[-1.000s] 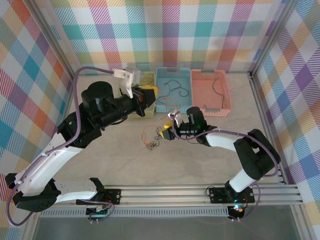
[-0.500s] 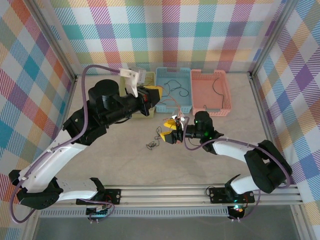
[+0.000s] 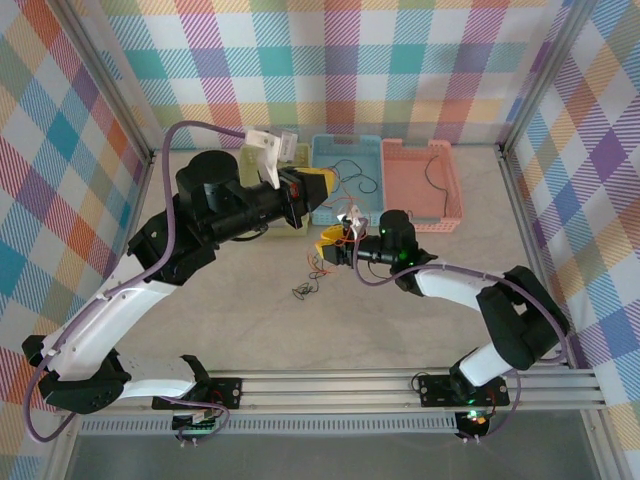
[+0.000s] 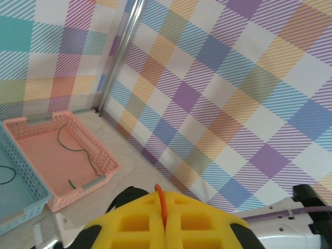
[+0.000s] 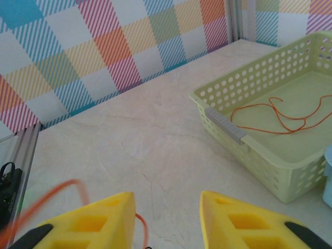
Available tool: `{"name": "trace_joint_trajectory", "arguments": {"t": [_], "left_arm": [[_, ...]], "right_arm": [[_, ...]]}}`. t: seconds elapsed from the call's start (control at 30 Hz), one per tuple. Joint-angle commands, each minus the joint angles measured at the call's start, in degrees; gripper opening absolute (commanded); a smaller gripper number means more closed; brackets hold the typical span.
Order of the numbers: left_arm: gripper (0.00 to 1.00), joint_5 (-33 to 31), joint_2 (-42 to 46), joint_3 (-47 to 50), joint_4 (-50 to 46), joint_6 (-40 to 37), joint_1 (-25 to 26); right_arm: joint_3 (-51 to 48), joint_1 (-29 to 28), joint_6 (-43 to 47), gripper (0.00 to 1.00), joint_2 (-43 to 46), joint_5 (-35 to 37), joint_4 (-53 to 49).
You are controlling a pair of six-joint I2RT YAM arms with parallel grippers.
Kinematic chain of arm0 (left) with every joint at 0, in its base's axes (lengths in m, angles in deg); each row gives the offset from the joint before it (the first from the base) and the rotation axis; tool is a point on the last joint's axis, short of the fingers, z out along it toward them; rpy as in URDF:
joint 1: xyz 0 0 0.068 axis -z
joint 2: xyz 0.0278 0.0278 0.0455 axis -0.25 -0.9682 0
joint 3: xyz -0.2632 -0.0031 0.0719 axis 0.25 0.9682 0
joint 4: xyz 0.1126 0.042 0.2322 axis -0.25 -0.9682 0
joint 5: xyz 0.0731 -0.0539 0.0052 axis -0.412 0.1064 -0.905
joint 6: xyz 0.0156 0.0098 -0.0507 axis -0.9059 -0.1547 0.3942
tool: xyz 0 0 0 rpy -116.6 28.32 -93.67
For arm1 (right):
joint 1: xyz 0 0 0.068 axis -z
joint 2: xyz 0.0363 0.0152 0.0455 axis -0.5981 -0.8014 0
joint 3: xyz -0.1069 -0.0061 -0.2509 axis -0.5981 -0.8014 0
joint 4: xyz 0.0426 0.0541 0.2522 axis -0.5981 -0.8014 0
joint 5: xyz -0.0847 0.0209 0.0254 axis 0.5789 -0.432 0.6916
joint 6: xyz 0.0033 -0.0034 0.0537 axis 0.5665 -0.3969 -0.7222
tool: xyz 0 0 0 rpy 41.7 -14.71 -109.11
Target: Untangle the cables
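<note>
The cables are hair-thin wires, far slimmer than a tool finger. The largest bunch is a loose tangle (image 3: 316,268) of red, orange and dark strands. It lies on the bench at centre frame in the top view, just below and left of the right tool (image 3: 334,248). A smaller dark clump (image 3: 302,291) lies just to its lower left.

One orange cable (image 4: 161,198) stands up from the seam between the yellow fingers of the left tool (image 4: 163,220), which are pressed together on it. In the top view this tool hangs at upper centre, by the left edge of the blue basket (image 3: 345,139).

In the right wrist view the right tool's fingers stand wide apart with an orange strand showing between them. A blurred orange strand (image 5: 49,199) arcs at lower left, beside one finger; I cannot tell whether it touches.

Three more cables lie sorted:
- an orange loop (image 5: 280,118) in the green basket (image 5: 259,155)
- a black squiggle (image 3: 352,172) in the blue basket
- a dark wire (image 3: 432,172) in the pink basket (image 3: 410,195)

The walls (image 3: 330,60) are pastel plaid on three sides. The bench (image 3: 400,330) is pale marbled beige, with aluminium rails (image 3: 330,385) along its near edge. The baskets stand in a row against the far wall, at upper centre.
</note>
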Motion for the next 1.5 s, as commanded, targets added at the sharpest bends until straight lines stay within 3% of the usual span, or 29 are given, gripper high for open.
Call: {"name": "trace_joint_trajectory", "arguments": {"t": [0.0, 0.17, 0.27, 0.47, 0.6, 0.73, 1.27, 1.47], "left_arm": [[0.00, 2.34, -0.70, -2.16, 1.02, 1.23, -0.53], [0.00, 3.73, -1.41, -2.70, 1.63, 2.31, -0.48], [0.00, 3.54, -1.57, -2.73, 1.74, 2.39, -0.53], [0.00, 4.14, -2.41, -2.27, 2.57, 3.21, -0.50], [0.00, 5.32, -3.38, -2.43, 3.04, 4.21, -0.53], [0.00, 6.20, -4.34, -3.92, 2.35, 4.56, -0.47], [0.00, 10.39, -4.22, -10.22, -0.74, 5.87, -0.48], [0.00, 10.02, -3.70, -11.92, -1.77, 5.11, -0.53]], "right_arm": [[2.25, -0.19, -1.69, 0.36, -1.81, 0.02, 2.34], [2.56, -0.15, -2.09, 0.35, -2.58, 0.62, 3.65], [2.14, -0.15, -1.70, 0.40, -2.43, -2.60, 4.20], [1.37, -0.19, -1.81, 0.45, -1.70, -0.65, 3.79], [3.84, -0.13, -1.57, 0.32, -2.52, -0.35, -1.08], [3.90, -0.19, -0.99, 0.26, -2.59, 0.68, -3.08], [3.57, 1.43, -1.63, 0.18, -5.46, 6.24, -6.62], [3.77, 2.00, -1.64, 0.18, -5.74, 5.25, -7.99]]}}
